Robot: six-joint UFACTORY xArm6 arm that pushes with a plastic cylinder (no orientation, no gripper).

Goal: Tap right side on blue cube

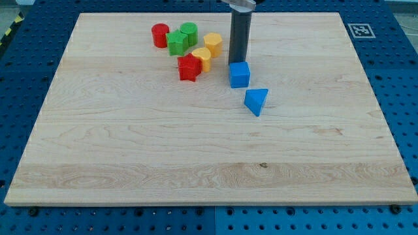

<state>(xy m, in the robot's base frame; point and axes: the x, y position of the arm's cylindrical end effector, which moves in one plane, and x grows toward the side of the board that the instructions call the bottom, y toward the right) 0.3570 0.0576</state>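
The blue cube [240,75] sits on the wooden board [130,150], a little right of the upper middle. My rod comes down from the view's top and my tip [237,61] stands just behind the cube, touching or nearly touching it. A blue triangular block [257,101] lies just below and right of the cube.
A cluster lies left of my tip: a red cylinder [160,35], a green cylinder [189,32], a green star-like block [176,44], a yellow block [212,44], a second yellow block [202,59] and a red star-like block [189,68].
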